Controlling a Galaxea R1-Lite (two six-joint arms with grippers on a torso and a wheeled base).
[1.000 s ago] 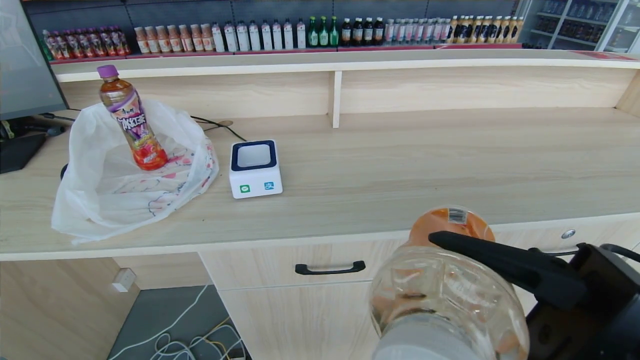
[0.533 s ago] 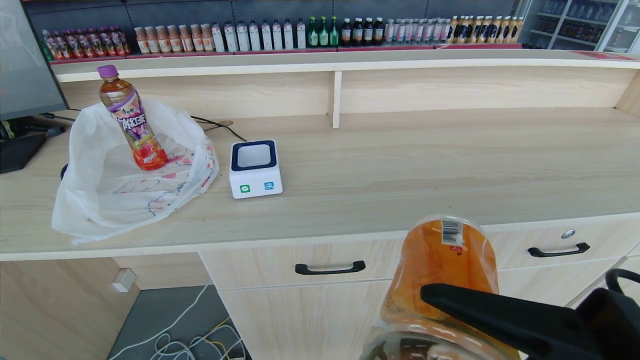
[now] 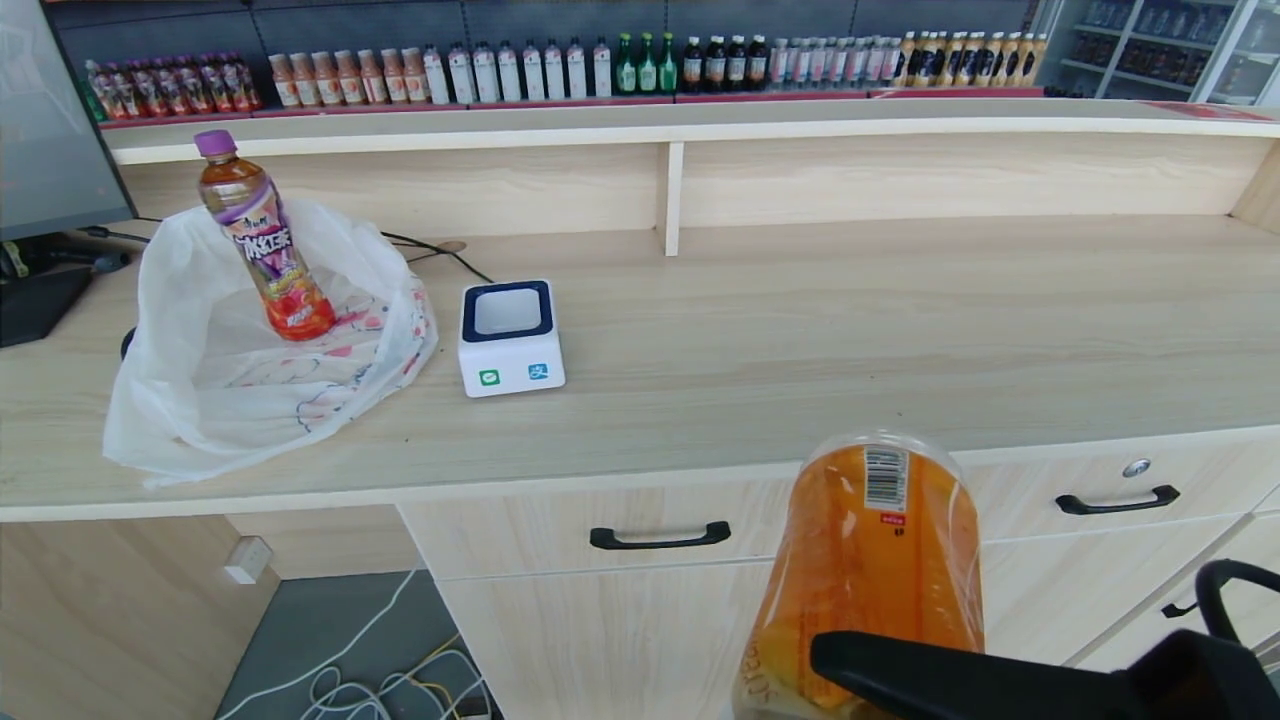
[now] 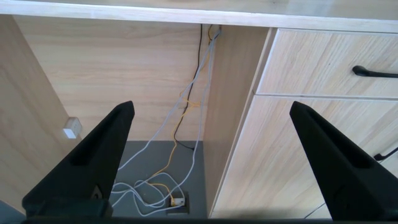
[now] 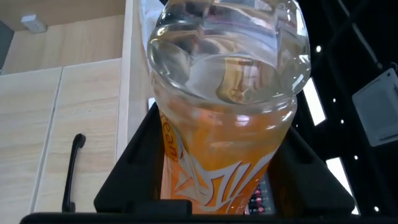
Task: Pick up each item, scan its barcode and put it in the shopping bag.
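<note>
Above and in front of the wooden surface's (image 3: 800, 330) front edge, the right gripper's (image 5: 217, 186) jaws clamp a clear plastic bottle of orange drink (image 3: 870, 560), barcode upward. Lowered carelessly, it could strike that edge; unturned, the barcode would likely miss the white, blue-rimmed scanner box (image 3: 510, 335). The left gripper's (image 4: 211, 109) jaws hang wide, empty.

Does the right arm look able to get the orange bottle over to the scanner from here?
Probably yes. The right gripper grips the orange bottle near the front edge of the counter, and nothing stands on the counter between it and the scanner.
</note>
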